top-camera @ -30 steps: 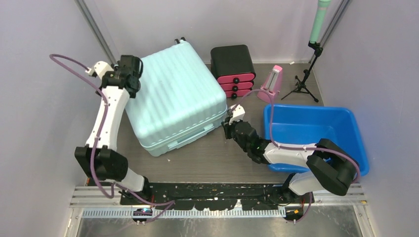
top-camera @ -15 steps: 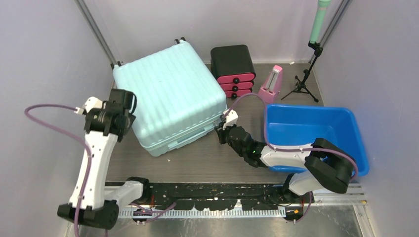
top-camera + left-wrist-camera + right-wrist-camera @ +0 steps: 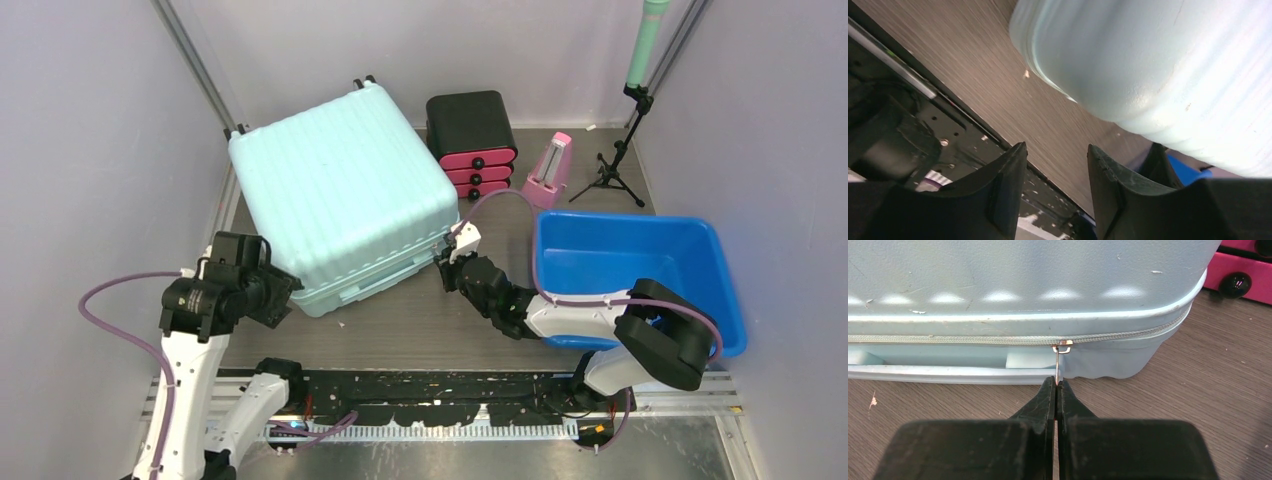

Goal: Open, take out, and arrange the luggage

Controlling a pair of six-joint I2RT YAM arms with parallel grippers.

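We see right jaws clenched on zip pull [image 3: 1057, 362] at suitcase [image 3: 345, 195] 4 o'clock corner. Left jaws apart, holding nothing, near 7 o'clock corner.

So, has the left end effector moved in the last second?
Yes. The left end effector has swung along the suitcase's left side, from its far corner to its near corner.
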